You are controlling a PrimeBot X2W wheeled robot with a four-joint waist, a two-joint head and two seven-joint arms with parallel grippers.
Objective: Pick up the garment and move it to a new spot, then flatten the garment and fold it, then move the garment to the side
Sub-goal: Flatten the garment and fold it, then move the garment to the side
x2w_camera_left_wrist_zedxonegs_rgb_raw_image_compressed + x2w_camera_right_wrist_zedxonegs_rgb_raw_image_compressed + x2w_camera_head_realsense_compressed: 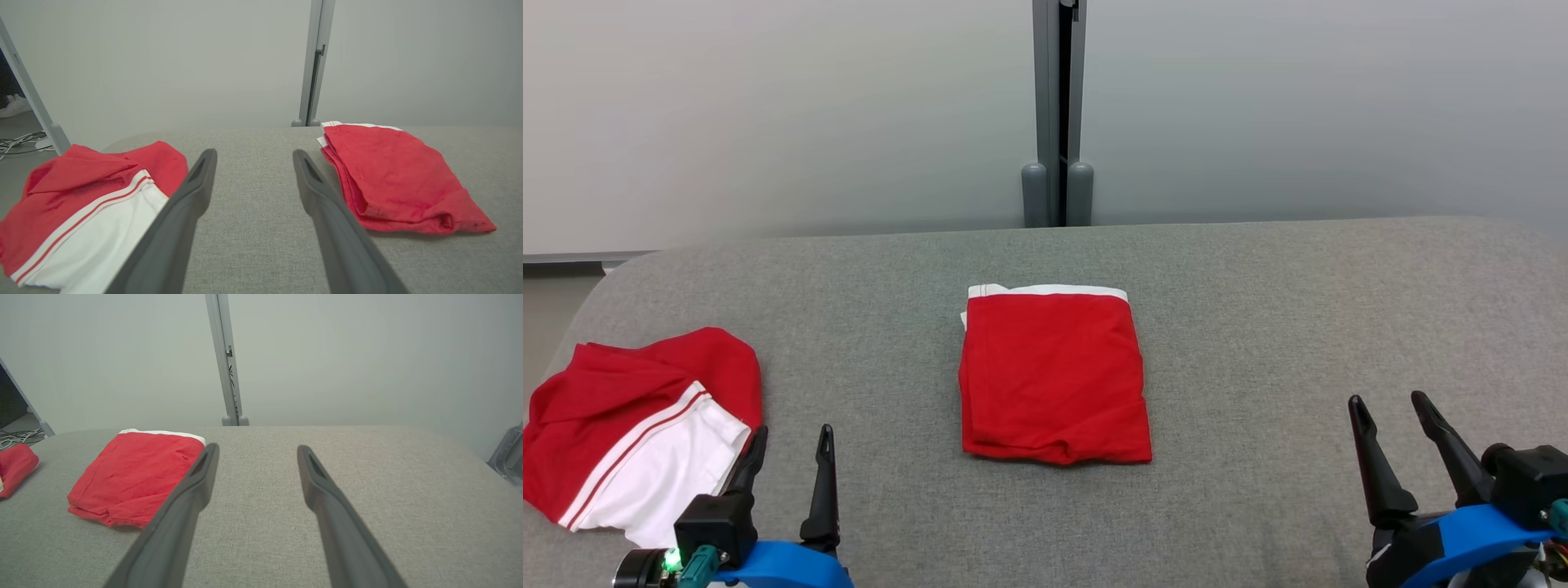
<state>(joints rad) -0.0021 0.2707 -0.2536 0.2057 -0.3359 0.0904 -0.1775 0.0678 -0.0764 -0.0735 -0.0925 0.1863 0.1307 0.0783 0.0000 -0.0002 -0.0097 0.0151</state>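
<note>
head view: you have a folded red garment (1054, 376) at centre, a rumpled red-and-white garment (629, 433) far left. left gripper (793, 431), right gripper (1387, 400): both spread, empty. left wrist view: gripper points between both garments. right wrist view: folded garment at left.

The garment (1054, 376) is soft, matt red cloth. The surface (1258, 327) has a cover of grey woven cloth, a little rough. The jaws of the left gripper (793, 431) and right gripper (1387, 398) look like dark matt plastic
</note>
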